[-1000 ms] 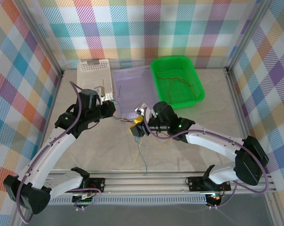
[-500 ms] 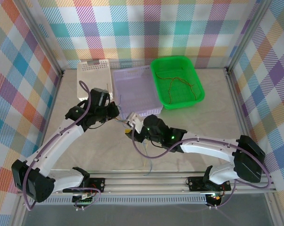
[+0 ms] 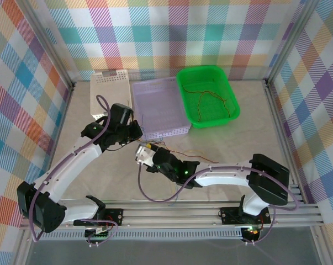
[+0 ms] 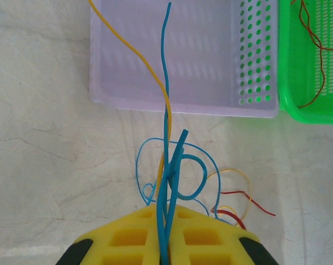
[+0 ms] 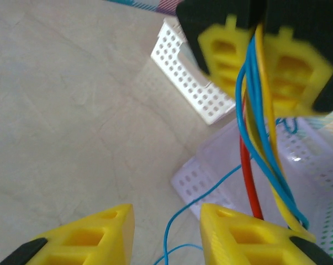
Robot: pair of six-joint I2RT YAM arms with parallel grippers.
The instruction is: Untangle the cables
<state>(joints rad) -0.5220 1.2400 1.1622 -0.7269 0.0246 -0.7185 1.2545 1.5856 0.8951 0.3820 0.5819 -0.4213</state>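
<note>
The cables are thin blue, yellow and red wires. In the left wrist view my left gripper (image 4: 167, 212) is shut on a bundle of blue cables (image 4: 167, 110) and a yellow cable (image 4: 137, 52), with a red cable (image 4: 249, 196) looping on the table to the right. From above, the left gripper (image 3: 136, 132) sits by the lavender basket's near left corner, and the right gripper (image 3: 141, 154) is just below it. In the right wrist view my right gripper (image 5: 167, 216) is open, with one thin blue cable (image 5: 199, 201) running through the gap, untouched. The hanging bundle (image 5: 254, 138) passes beside its right finger (image 5: 238, 234).
A lavender basket (image 3: 166, 131) stands at the back middle, a white basket (image 3: 108, 88) to its left, and a green basket (image 3: 232, 113) holding a red-orange wire (image 3: 202, 99) to its right. A red cable (image 3: 183, 153) trails right across the table. Checked walls enclose the table.
My right gripper has swung left to just under the left gripper and its jaws have narrowed. The left gripper has shifted slightly right and down, still holding the bundle.
</note>
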